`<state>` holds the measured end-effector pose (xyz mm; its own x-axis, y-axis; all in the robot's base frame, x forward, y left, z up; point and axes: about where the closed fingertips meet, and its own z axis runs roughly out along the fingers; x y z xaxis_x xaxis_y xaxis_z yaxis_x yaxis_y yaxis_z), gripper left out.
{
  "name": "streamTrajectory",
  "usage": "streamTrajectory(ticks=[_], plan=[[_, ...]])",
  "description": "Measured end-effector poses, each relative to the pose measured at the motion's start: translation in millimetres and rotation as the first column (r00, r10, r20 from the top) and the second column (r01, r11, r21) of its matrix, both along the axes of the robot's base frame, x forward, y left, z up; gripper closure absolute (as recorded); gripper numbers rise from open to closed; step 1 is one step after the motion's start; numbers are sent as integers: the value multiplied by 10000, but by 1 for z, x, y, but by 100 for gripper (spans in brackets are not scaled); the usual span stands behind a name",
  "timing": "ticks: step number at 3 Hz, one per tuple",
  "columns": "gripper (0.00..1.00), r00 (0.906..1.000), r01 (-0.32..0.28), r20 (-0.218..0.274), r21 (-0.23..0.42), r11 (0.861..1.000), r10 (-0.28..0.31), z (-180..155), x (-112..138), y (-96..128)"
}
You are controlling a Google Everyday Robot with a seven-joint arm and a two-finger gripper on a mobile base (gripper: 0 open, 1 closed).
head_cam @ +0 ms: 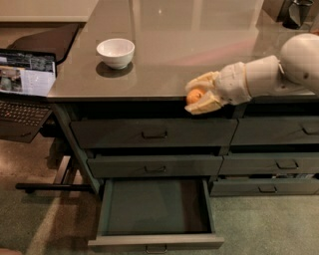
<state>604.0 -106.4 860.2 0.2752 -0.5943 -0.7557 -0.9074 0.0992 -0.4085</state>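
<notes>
My gripper (197, 94) is shut on a small orange fruit (195, 95), held at the front edge of the grey counter (164, 60), just above the top drawer. The white arm (279, 69) reaches in from the right. A white bowl (115, 52) stands on the counter to the left, well apart from the gripper. Below, the bottom drawer (155, 211) is pulled out and its inside looks bare.
An open laptop (25, 87) sits on a low stand at the left. Drawers fill the cabinet front, with more at the right (279, 164). A dark object (294, 12) stands at the counter's far right corner. The floor is bare and mottled.
</notes>
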Motion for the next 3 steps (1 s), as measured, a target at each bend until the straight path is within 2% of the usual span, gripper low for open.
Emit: streamTrajectory(ticks=[1,2,3], plan=[[100,9993,313,-240,711,9970,-297,1,29,15],[100,9963,788,-474,1772,9810,-715,5,49,20],[100,9916,1282,-577,3226,9378,-1157,15,59,19]])
